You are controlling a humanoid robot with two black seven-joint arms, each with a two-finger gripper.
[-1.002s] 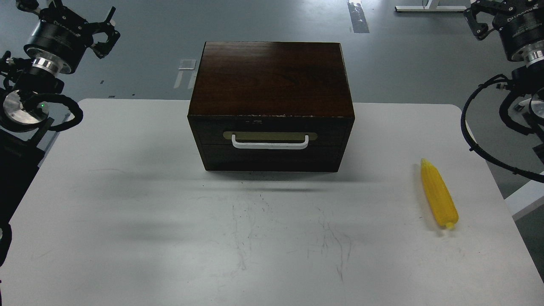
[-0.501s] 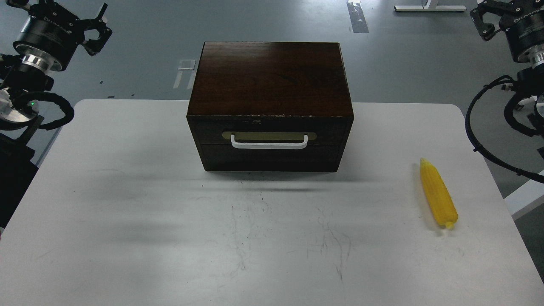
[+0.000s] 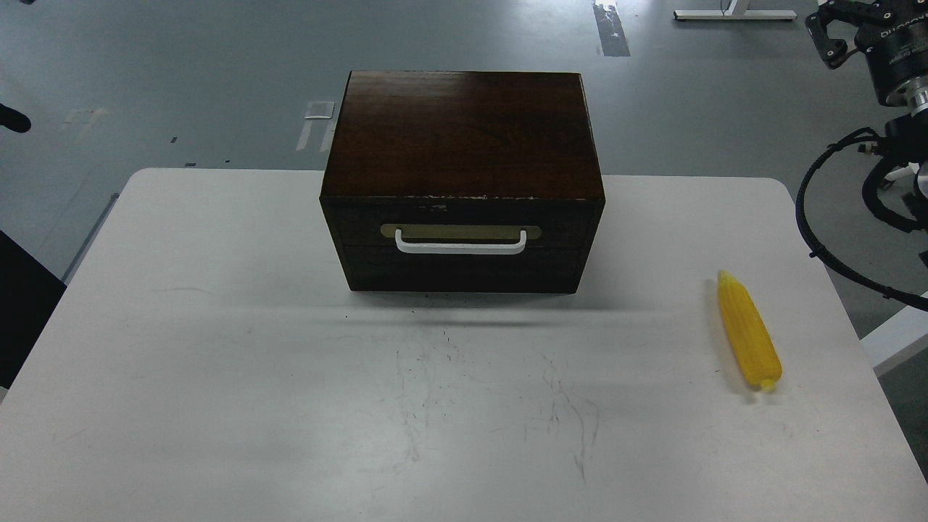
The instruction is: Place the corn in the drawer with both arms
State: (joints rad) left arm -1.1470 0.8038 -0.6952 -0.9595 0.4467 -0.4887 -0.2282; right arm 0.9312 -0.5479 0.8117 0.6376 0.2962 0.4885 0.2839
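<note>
- Status: drawer (image 3: pixel 462 243) is fully closed in the dark wooden box (image 3: pixel 462 134), front flush. White bar handle (image 3: pixel 461 246) on its beige plate faces the robot, nothing blocking it.
- Corn (image 3: pixel 748 330) lies flat on the white table (image 3: pixel 217 362), well right of the box, near the right edge. Pointed tip faces away from the robot, stub end nearer.
- Right gripper (image 3: pixel 834 32) is at the top-right corner, high and well apart from corn and box. It is partly cut by the frame edge; finger state: cannot tell.
- Left gripper: not in view, so finger state cannot be told either. Only a dark sliver shows at the left edge.
- Step in hand (est.): open the drawer first; nothing has been started on the task so far.
- Procedure, L arm: approach handle from the front, fingers apart, close around the bar near its mid-span, not on the plate.
- Pull straight toward the robot, parallel to the table. An off-axis pull may jam the drawer or drag the whole box.
- Procedure, R arm: descend over corn mid-body, fingers across the short axis. The ribbed, tapered shape may roll or slip if gripped near the tip.
- Sequence: keep drawer held open until corn is inside.
</note>
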